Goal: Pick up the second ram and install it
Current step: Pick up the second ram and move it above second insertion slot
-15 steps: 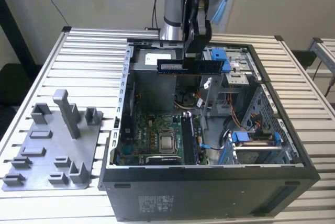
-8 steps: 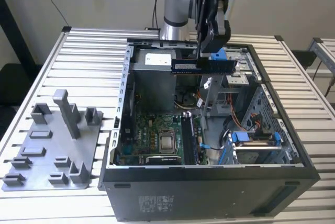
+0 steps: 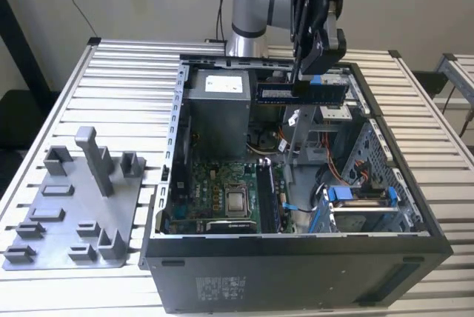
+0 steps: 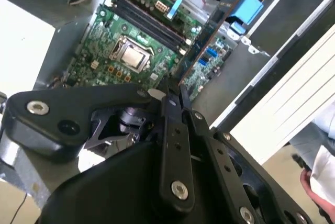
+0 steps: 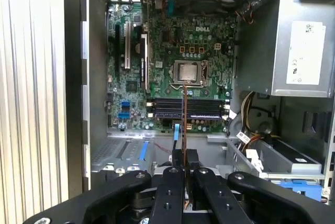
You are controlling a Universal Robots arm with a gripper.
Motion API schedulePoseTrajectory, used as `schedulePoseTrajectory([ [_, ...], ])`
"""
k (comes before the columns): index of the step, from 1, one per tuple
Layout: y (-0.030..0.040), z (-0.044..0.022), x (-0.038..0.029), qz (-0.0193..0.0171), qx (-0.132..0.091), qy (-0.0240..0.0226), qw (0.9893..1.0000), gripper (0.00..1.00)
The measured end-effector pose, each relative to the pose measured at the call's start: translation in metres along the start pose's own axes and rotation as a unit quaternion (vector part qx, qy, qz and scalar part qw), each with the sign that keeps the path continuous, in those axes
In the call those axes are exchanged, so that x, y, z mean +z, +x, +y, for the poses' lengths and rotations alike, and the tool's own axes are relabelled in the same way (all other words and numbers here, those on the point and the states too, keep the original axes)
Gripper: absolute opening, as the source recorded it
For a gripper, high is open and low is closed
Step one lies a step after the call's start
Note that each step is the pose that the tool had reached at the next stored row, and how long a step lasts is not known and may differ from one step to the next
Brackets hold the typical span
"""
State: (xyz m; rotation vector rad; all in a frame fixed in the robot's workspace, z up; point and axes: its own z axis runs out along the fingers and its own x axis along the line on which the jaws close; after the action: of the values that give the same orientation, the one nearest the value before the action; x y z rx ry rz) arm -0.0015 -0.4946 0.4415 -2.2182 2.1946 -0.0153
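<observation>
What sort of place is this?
Likely a robotics lab bench for computer assembly: an open black computer case lies on a white slatted metal table, a grey plastic holder tray beside it, and the arm's black pincer grips a dark blue memory stick above the case.

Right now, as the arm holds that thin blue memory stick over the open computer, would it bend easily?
Probably stiff: the second ram juts level from the gripper without sagging. Likely light, since it looks thin edge-on in the first wrist view. Its bare chips suggest handling it gently.
</observation>
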Motion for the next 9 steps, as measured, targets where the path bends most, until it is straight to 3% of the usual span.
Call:
schedulePoseTrajectory([
  [3, -0.0007, -0.0001, -0.0001, -0.0008, 0.000, 0.0000, 1.0000, 0.14],
  [9, -0.0143, -0.0002, 0.0002, -0.0107, 0.000, 0.0002, 0.9999, 0.14],
])
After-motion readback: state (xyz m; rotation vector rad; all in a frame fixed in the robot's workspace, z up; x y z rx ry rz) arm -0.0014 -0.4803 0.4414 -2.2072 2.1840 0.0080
